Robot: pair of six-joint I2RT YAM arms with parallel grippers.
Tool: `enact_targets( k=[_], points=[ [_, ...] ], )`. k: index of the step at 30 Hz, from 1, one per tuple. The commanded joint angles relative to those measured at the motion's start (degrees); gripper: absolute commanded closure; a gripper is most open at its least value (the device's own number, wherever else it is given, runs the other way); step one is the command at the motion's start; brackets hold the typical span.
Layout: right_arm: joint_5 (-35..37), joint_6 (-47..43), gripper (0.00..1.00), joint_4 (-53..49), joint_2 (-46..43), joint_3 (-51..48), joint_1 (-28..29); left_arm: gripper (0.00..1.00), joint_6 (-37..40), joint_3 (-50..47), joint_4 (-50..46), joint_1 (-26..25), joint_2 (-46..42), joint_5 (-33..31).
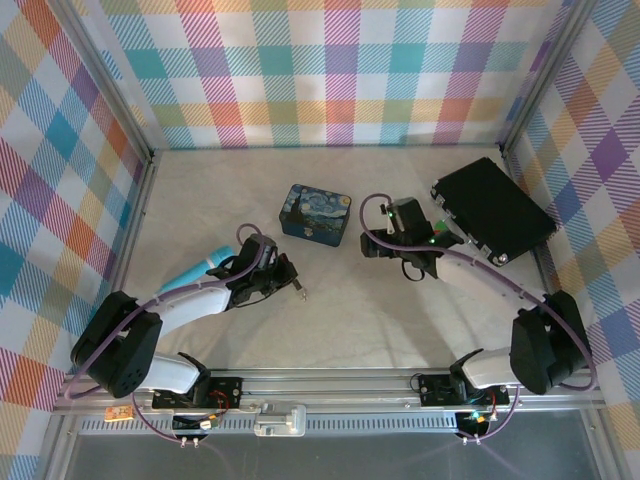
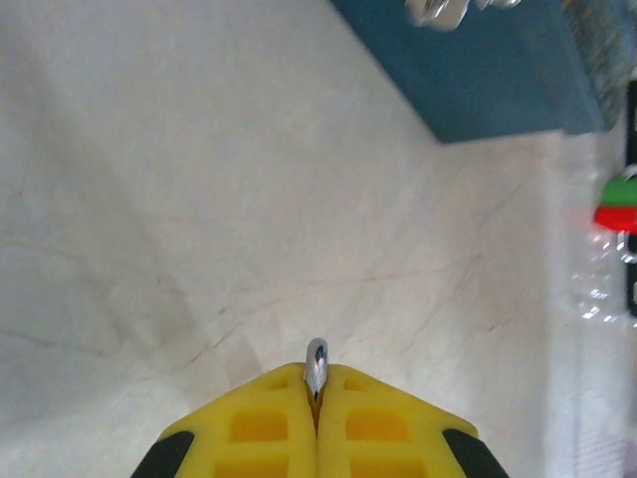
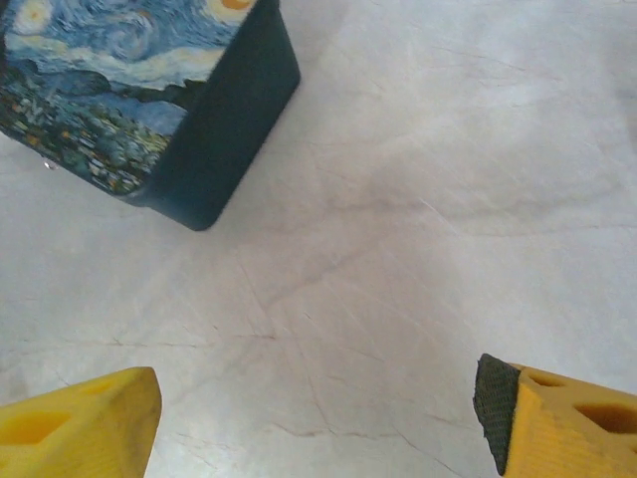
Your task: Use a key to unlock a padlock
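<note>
Broadly, start from the table (image 1: pixel 330 320), pale, hard and flat under both arms. Note the flat black case (image 1: pixel 492 210) at the far right, well apart from the work, and the blue painted tin (image 1: pixel 316 213) near the middle, between the two hands. Find the right hand (image 1: pixel 370 240) just right of the tin, with fingers (image 3: pixel 90 423) spread wide and nothing but bare table between them. Find the left hand (image 1: pixel 291 284) nearer the front, left of the tin, with pads (image 2: pixel 259 428) pressed together on the key (image 2: pixel 316 364), showing just a rounded silvery end past the yellow; cannot tell whether bow or blade. Cannot make out the padlock for sure: may lie among the shiny metal bits (image 2: pixel 438 10) above the tin's wall in the left wrist view, yet too cropped to call.

Expect the padlock to be small, rigid and dense for its bulk, and prone to swing or twist if hanging. Best to pinch it across the flat sides of the body, leaving the keyhole free. Expect the key to be thin, stiff, very light and smooth, so apt to pivot or slide between soft pads. Best to hold it by the wide end, flat faces against the pads, blade in line with the fingers, and to grip firmly before any turn
</note>
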Motion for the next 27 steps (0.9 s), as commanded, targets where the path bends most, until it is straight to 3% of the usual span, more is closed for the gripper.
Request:
enact_targets(
  k=[1,6,8,11,17,22,27],
  points=[
    [1.8,-2.0,0.16,-0.2,-2.3,-1.5,-0.3,1.0,3.7,3.0,-5.5,-0.3,2.9,2.2],
    [2.0,-2.6,0.16,0.6,-1.6,-2.0,-0.6,0.93,4.7,5.6,-7.1,-0.5,7.5,1.2],
    [1.9,-3.0,0.16,1.4,-1.6,-2.3,-0.9,0.79,5.0,6.6,-8.0,-0.5,8.0,0.2],
    [1.6,-4.2,0.16,2.7,-1.6,-3.1,-2.2,0.46,5.1,7.5,-9.6,-0.5,7.0,-2.0],
    [1.4,-9.6,0.17,8.3,-1.9,-5.8,-9.7,0.17,11.2,12.6,-19.3,0.7,1.3,-12.4],
    [-0.5,-12.1,0.17,15.3,-0.2,-8.9,-20.0,0.12,22.3,16.8,-23.6,6.1,-3.1,-23.0],
    [-1.6,-14.6,0.18,26.9,4.5,-13.8,-24.4,0.1,31.1,12.9,-13.5,13.0,-7.7,-33.4]
  ],
)
